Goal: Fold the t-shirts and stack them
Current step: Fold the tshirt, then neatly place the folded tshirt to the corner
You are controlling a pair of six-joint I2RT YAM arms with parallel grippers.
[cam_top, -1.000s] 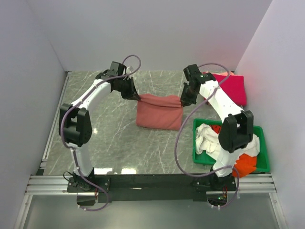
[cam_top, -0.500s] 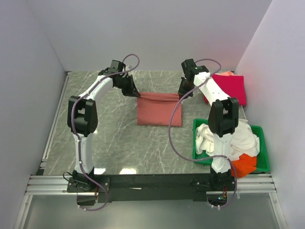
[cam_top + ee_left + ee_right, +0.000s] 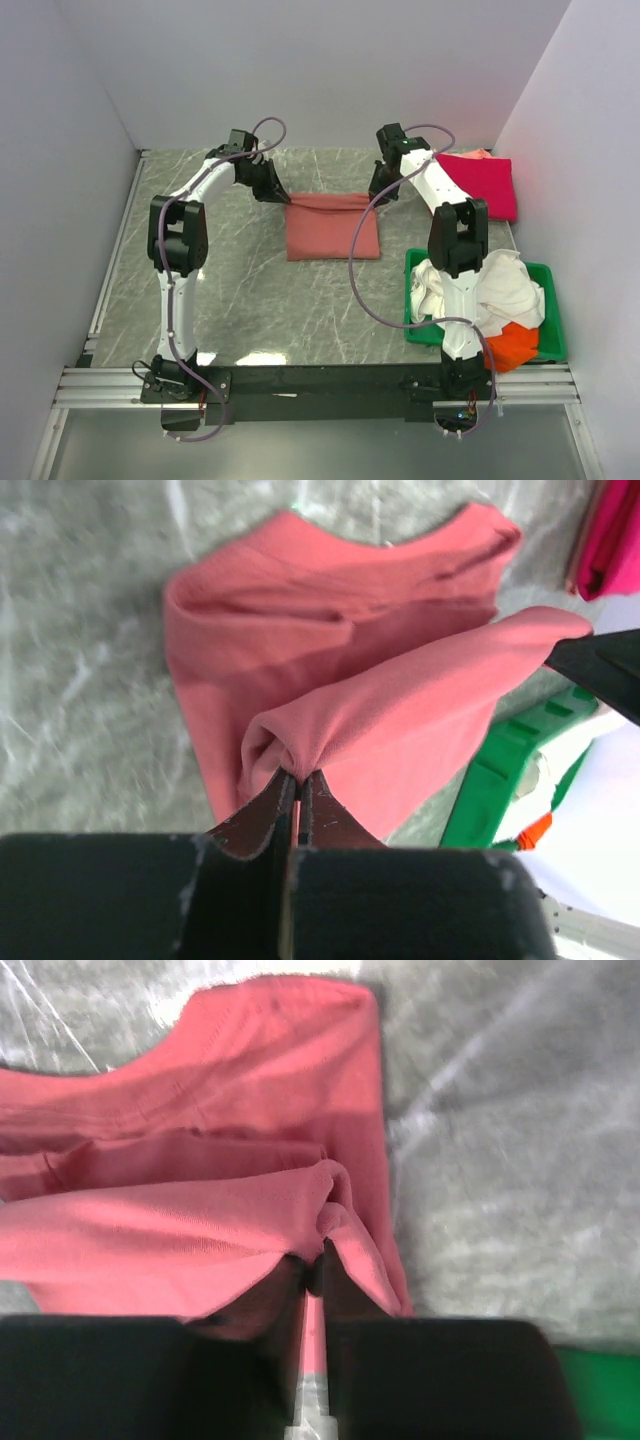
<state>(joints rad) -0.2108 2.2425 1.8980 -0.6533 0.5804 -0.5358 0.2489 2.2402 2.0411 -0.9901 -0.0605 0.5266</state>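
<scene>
1. The large dusty salmon-red cloth t-shirt [image 3: 332, 230] lies mid-table on the grey marbled tabletop [image 3: 220, 290]. It is already down to a compact rectangle, so its fold looks well advanced but not yet let go.
2. The left gripper [image 3: 297, 776] has its jaws pressed together on a bunched fold at the shirt's far-left corner. The right gripper [image 3: 312, 1260] pinches the far-right corner the same way. In both wrist views the held edge arches a little above the layers beneath.
3. The bright crimson-pink cloth t-shirt [image 3: 482, 182] rests at the table's far right corner. It seems folded, a likely base for the stack. It lies apart from the salmon-red one, so no stacking is done.
4. The crumpled white cloth t-shirt [image 3: 490, 285] and the orange cloth t-shirt [image 3: 512, 345] lie heaped in the green plastic tray [image 3: 412, 318], unfolded. By my reckoning these remain to be done.
5. No brand, label or writing is readable anywhere.
</scene>
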